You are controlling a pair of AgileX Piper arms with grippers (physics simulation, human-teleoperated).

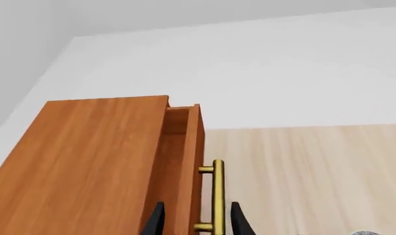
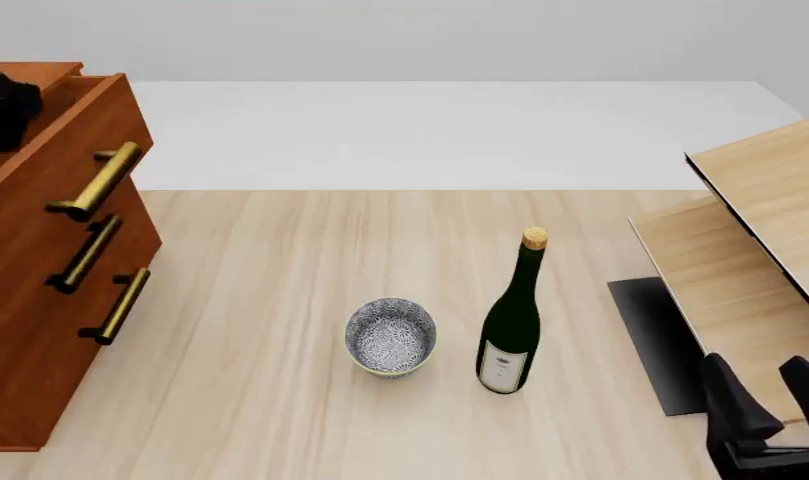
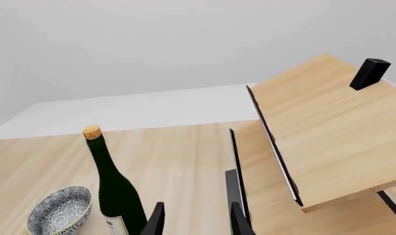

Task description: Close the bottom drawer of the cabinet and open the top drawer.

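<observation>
The reddish-brown cabinet (image 2: 31, 330) stands at the table's left edge. Its top drawer (image 2: 71, 140) is pulled out a little past the two below, and a gap shows behind its front (image 1: 188, 147). The bottom drawer (image 2: 57, 365) sits flush with the middle one. My left gripper (image 1: 196, 211) is open. In the left wrist view the top drawer's brass handle (image 1: 218, 191) lies between its fingertips, but I cannot tell if they touch it. My right gripper (image 2: 767, 388) hangs open and holds nothing at the near right, far from the cabinet. The dark shape (image 2: 4, 105) at the cabinet's top is my left gripper.
A patterned bowl (image 2: 389, 336) and a dark green corked bottle (image 2: 511, 320) stand mid-table. Pale wood furniture (image 2: 764, 200) with a dark panel (image 2: 658, 340) fills the right side, beside my right gripper. A small black block (image 3: 369, 73) sits on its top.
</observation>
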